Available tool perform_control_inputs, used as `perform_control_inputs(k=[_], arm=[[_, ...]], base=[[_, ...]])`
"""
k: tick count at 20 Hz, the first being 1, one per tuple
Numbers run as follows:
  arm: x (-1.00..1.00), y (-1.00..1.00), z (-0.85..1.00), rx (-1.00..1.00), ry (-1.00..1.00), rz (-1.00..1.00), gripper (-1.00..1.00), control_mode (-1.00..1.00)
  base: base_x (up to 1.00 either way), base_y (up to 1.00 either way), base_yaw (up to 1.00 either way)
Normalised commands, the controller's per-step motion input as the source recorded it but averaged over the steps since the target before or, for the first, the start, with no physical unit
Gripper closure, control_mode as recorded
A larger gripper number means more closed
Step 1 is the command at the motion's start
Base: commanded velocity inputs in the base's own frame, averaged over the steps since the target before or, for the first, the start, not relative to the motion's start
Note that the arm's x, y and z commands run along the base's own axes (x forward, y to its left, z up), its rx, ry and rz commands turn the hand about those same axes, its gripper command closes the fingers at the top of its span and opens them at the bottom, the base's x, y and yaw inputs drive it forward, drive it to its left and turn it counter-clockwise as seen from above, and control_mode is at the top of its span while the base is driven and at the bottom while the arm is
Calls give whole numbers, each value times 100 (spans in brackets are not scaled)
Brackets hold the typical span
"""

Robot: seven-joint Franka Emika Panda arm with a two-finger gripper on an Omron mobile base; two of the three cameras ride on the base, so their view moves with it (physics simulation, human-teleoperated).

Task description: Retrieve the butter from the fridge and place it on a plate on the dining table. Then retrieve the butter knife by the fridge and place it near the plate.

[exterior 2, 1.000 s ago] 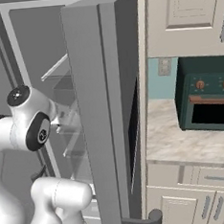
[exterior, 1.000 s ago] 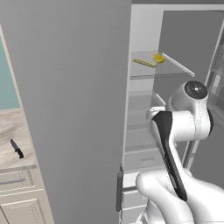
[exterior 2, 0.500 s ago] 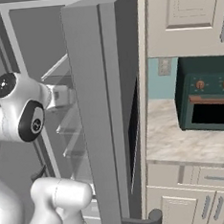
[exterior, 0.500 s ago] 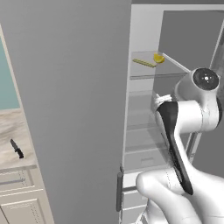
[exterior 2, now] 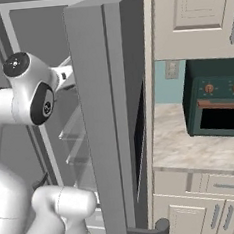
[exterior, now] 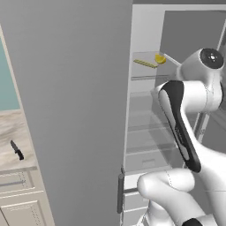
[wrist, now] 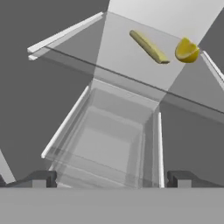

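Higher now, my arm has risen toward the fridge (exterior: 79,88) shelf; gripper (wrist: 109,178) spread, empty. Butter (wrist: 148,47) unfetched; butter knife (exterior: 16,150) waits.

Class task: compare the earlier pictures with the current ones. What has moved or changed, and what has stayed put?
The arm has swung up and further into the open fridge. The gripper stays open, holding nothing. Unchanged: the butter and yellow wedge on the glass shelf, the butter knife on the counter.
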Motion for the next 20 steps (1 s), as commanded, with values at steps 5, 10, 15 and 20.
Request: perform_control_inputs(k=[5,10,15,20], arm=[[38,0,30,-1,-5,15,-100,-100],[52,0,20,3,-4,11,-100,-100],[66,-3,16,11,10,3,-100,-100],[63,-15,2,19,3,0,-100,-100]], base=[[0,0,0],[0,0,0],[0,0,0],[0,0,0]])
